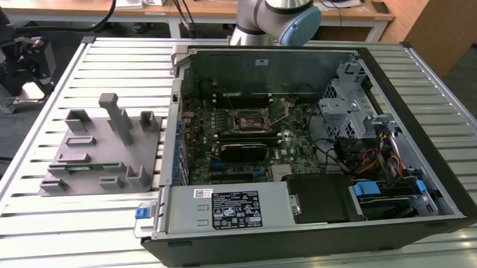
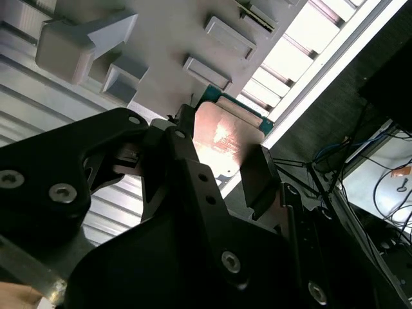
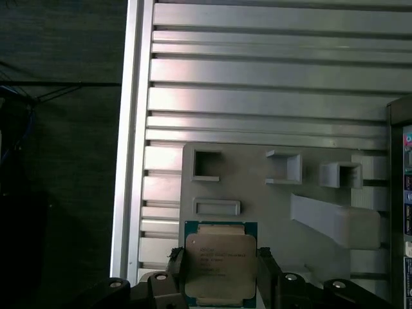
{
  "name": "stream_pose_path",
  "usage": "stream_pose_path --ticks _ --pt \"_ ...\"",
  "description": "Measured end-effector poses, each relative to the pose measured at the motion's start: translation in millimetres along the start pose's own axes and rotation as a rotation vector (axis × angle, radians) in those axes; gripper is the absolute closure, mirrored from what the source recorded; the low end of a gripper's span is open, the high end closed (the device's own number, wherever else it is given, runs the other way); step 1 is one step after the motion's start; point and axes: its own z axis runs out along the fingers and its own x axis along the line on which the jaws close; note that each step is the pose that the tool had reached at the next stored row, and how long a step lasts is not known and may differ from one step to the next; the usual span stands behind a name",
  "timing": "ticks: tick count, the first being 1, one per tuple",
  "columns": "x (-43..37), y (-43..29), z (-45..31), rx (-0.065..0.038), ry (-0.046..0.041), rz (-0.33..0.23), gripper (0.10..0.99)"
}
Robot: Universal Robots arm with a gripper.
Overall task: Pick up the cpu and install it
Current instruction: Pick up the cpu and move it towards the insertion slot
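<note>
Fingers (image 3: 174, 270): clamping the cpu (image 3: 221, 265) by two opposite edges.
Cpu: hanging between them, beside the grey tray (image 3: 257, 190) (lifted clear, I'd say).
Socket (image 1: 249, 118): looking bare inside the case (image 1: 313, 237), beside the tray; picking is looking done, installing is waiting.

Desk (image 1: 89, 223): pale metal top of long parallel slats running across the exterior view, edged by a raised frame. Lying directly on it are two items. A grey moulded holder plate (image 1: 93, 156) with upright blocks and pockets sits toward the exterior view's left, and an open black computer case (image 1: 313, 245) lies on its side just beside it, on the exterior view's right.
</note>
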Motion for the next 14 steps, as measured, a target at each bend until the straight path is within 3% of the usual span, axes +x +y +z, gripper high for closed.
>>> stream_pose_path --ticks 14 --pt "0.2 2.8 -17.1 0.0 -0.0001 0.0 0.557"
